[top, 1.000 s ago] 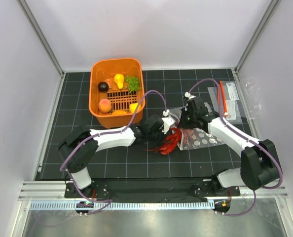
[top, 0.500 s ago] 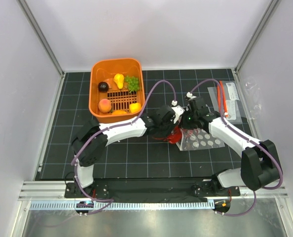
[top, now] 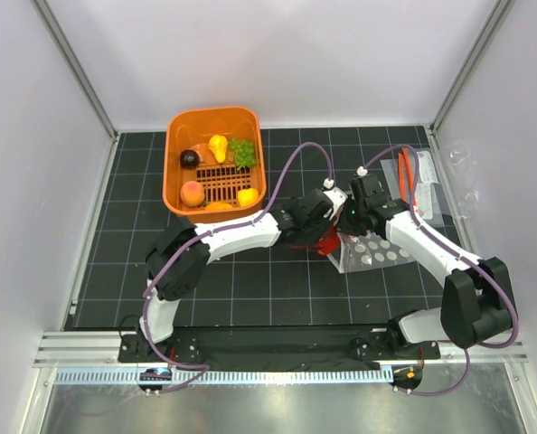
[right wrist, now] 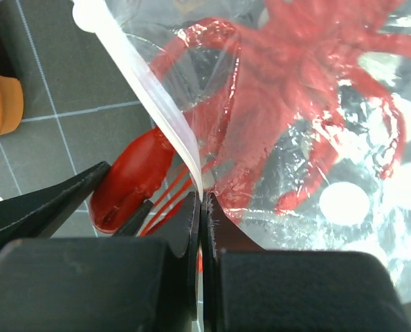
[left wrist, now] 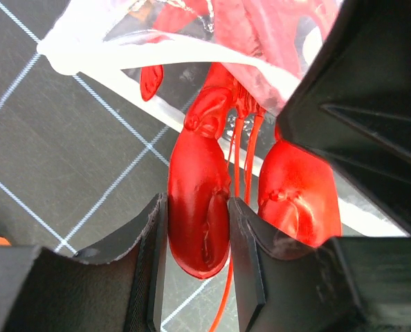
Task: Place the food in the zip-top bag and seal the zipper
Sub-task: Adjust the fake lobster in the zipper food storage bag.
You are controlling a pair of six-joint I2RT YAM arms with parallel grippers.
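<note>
My left gripper (left wrist: 197, 270) is shut on one big claw of the red lobster (left wrist: 198, 207), at the mouth of the zip-top bag (top: 377, 253). The lobster (right wrist: 295, 76) has its body and legs inside the clear dotted bag (right wrist: 358, 200), while both claws stick out. My right gripper (right wrist: 202, 207) is shut on the bag's mouth edge, pinching the white zipper (right wrist: 143, 90) strip and holding it up. In the top view the two grippers meet at mid-table, left gripper (top: 327, 231) beside right gripper (top: 352, 217). A peach fruit (top: 193, 193) and green grapes (top: 242, 152) lie in the orange basket (top: 174, 181).
The basket at the back left also holds a yellow pear, a dark round fruit and other toy foods. Flat clear packets with an orange-red strip (top: 422, 185) lie at the right edge of the black gridded mat. Frame posts stand at both back corners.
My left arm has swung right, carrying the lobster off the mat and into the bag's mouth. The right gripper has stayed nearly in place with the bag edge.
</note>
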